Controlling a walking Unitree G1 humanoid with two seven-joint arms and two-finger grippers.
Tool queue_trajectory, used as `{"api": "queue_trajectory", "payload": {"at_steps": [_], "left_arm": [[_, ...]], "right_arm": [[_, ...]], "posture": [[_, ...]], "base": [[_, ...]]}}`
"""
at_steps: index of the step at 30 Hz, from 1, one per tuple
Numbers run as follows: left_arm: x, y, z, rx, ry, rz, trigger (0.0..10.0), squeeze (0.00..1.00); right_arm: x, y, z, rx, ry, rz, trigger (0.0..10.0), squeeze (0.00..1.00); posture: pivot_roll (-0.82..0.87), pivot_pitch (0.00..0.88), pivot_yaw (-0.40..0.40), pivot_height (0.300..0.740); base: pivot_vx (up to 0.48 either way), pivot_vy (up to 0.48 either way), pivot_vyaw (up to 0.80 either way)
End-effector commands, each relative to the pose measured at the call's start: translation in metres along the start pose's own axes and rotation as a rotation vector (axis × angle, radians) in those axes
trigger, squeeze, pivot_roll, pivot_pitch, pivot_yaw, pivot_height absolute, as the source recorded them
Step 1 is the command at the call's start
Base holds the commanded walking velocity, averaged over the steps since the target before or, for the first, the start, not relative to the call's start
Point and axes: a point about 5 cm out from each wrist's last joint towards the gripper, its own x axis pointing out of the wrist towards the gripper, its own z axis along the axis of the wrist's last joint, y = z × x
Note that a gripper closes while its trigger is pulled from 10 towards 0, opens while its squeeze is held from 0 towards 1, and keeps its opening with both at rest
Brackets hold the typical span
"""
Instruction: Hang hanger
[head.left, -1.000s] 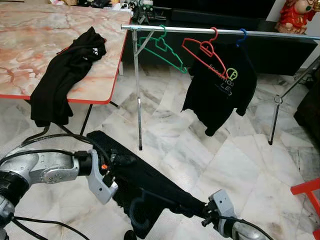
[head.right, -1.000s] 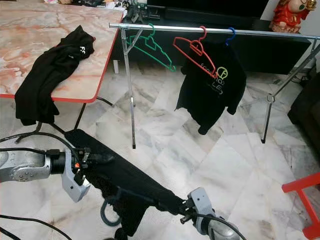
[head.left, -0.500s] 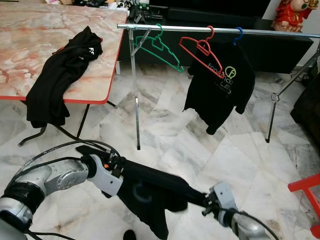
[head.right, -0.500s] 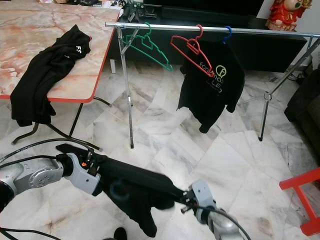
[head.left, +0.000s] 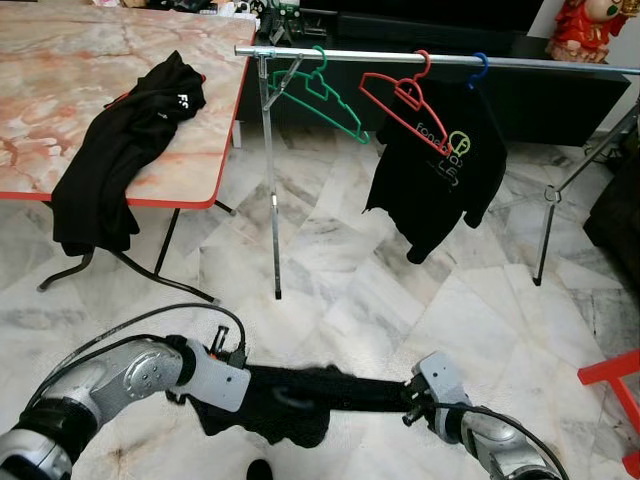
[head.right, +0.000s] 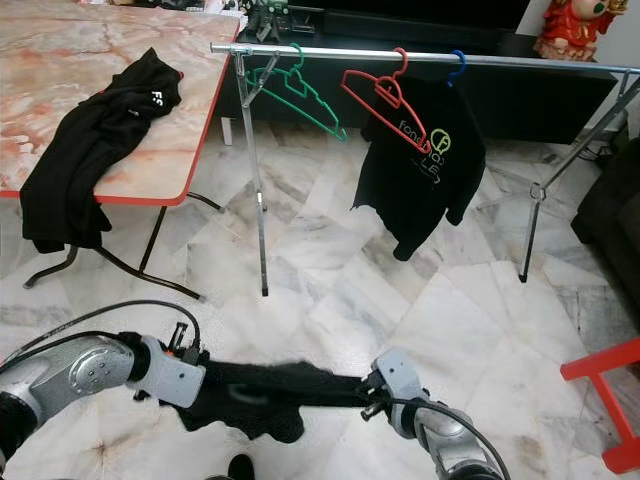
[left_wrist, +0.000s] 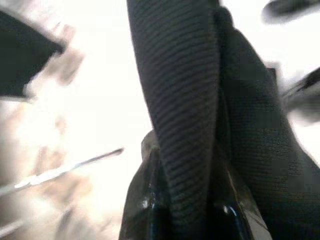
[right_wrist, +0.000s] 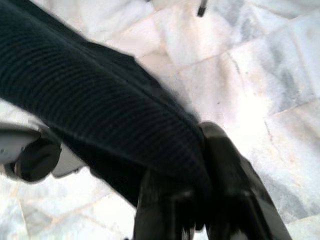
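Black shirt (head.left: 300, 395) stretched low over marble floor (head.left: 400, 290) btwn both claws: left claw (head.left: 235, 385) clamped on one end, right claw (head.left: 405, 400) clamped on other. Hanger (head.left: 290, 398) faintly visible inside shirt. Rail (head.left: 440, 60) ahead w/ green hanger (head.left: 320, 92), red hanger (head.left: 405, 100), hung black tee (head.left: 440, 165). Table (head.left: 60, 70) far left.

Two silver metal arms, rounded jointed segments, grey-white wrist housings. Left arm (head.left: 120, 375): black cable looping from the forearm to the wrist, small orange-red spot beside the wrist connector. Right arm (head.left: 490, 445): thin black cable along it, boxy wrist block with dark screws. Glossy black fingers (right_wrist: 225, 175).
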Motion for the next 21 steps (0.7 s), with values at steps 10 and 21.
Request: {"api": "queue_trajectory", "payload": {"at_steps": [10, 21], "left_arm": [[-0.014, -0.005, 0.009, -0.086, -0.059, -0.138, 10.0, 0.0], [-0.016, -0.002, 0.0, -0.107, 0.055, -0.155, 10.0, 0.0]], "right_arm": [[-0.008, -0.003, -0.016, 0.03, 0.064, 0.063, 10.0, 1.0], [-0.01, -0.005, -0.011, -0.019, 0.062, 0.099, 10.0, 1.0]], "posture": [[0.05, 0.177, -0.092, 0.74], [0.05, 0.177, -0.093, 0.74]], "base": [[0.0, 0.0, 0.0], [0.0, 0.0, 0.0]]}}
